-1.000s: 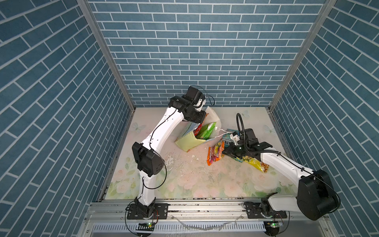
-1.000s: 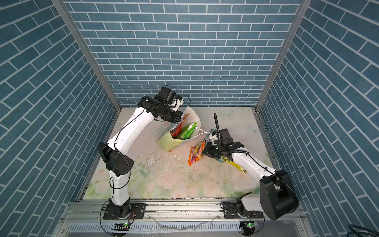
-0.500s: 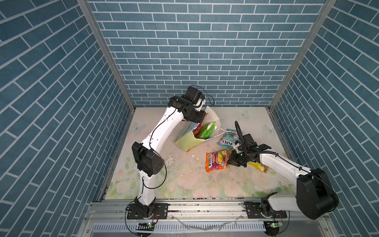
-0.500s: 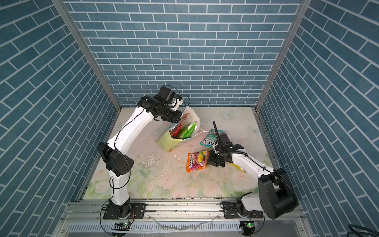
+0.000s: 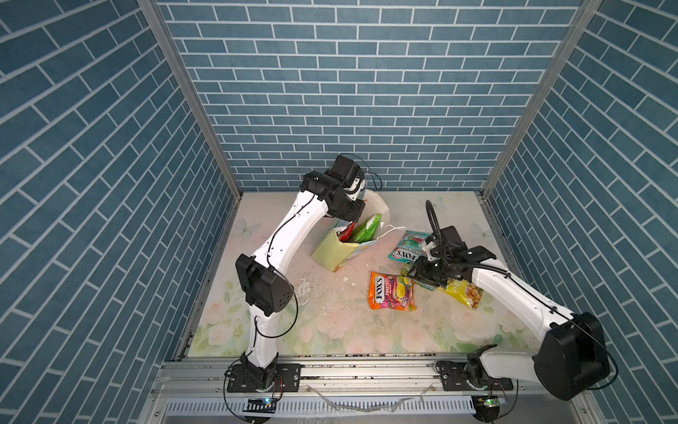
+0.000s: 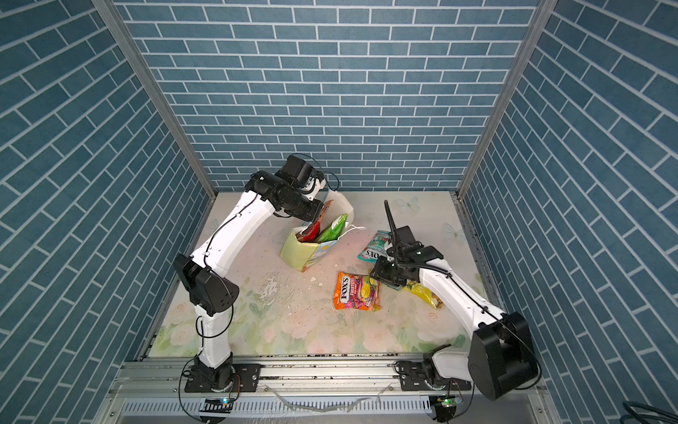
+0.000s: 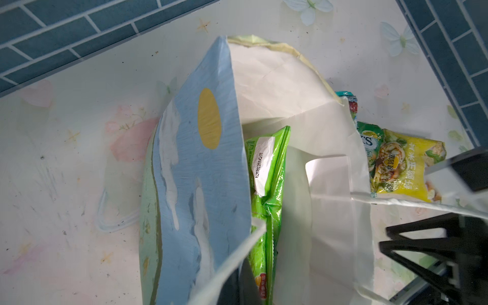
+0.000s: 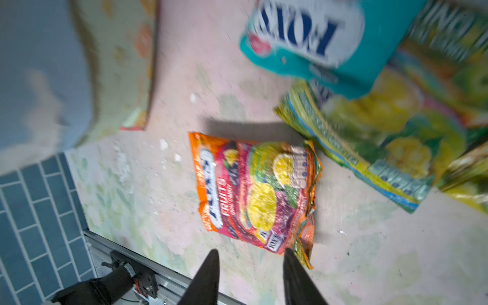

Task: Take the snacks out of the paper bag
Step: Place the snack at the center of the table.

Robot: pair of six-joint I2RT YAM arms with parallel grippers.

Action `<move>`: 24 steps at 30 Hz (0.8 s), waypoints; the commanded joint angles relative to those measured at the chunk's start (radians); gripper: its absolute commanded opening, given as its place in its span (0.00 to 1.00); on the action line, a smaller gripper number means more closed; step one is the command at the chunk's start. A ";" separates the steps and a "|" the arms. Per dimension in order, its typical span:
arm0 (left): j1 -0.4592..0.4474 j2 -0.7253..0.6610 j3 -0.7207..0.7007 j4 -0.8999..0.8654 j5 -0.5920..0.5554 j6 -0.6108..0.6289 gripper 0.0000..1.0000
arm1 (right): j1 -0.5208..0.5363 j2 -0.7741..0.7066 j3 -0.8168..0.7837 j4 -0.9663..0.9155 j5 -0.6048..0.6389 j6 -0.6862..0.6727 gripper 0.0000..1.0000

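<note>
- Blue brick-patterned walls (image 5: pixel 348 91) are enclosing a tabletop (image 5: pixel 330 330) printed with pale flowers.
- Near the middle of both top views, the paper bag (image 5: pixel 332 251) is leaning on its base, with its open mouth facing the upper right of the frame.
- From above, the left gripper (image 5: pixel 347 218) is reaching into the bag's mouth, and its jaws are pressed together on the rim of the painted face.
- Inside the bag, a green packet (image 5: pixel 367 229) and a red packet (image 5: pixel 346 231) are sticking out of the mouth.
- Right of the bag, a teal FOX'S packet (image 5: pixel 407 247) is lying flat on the tabletop.
- Lower in the frame, an orange FOX'S packet (image 5: pixel 392 292) is lying flat, well apart from the bag.
- Over the right end of the orange packet, the right gripper (image 8: pixel 250 250) is hovering, its fingers standing apart with nothing between them.
- Beneath that arm, a green-yellow packet (image 8: pixel 369 137) is lying just beside the orange one, partly under the teal one.
- Further right, a yellow packet (image 5: pixel 460 292) is lying on the tabletop.
</note>
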 commanded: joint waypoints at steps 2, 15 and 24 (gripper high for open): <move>-0.006 -0.030 0.018 -0.021 -0.031 0.024 0.04 | -0.032 -0.028 0.164 0.020 0.097 -0.042 0.48; -0.058 -0.027 0.049 0.002 -0.014 0.026 0.04 | -0.066 0.343 0.630 0.078 0.027 -0.104 0.56; -0.079 -0.027 0.041 0.017 -0.006 0.013 0.04 | -0.054 0.453 0.699 -0.022 -0.022 -0.147 0.57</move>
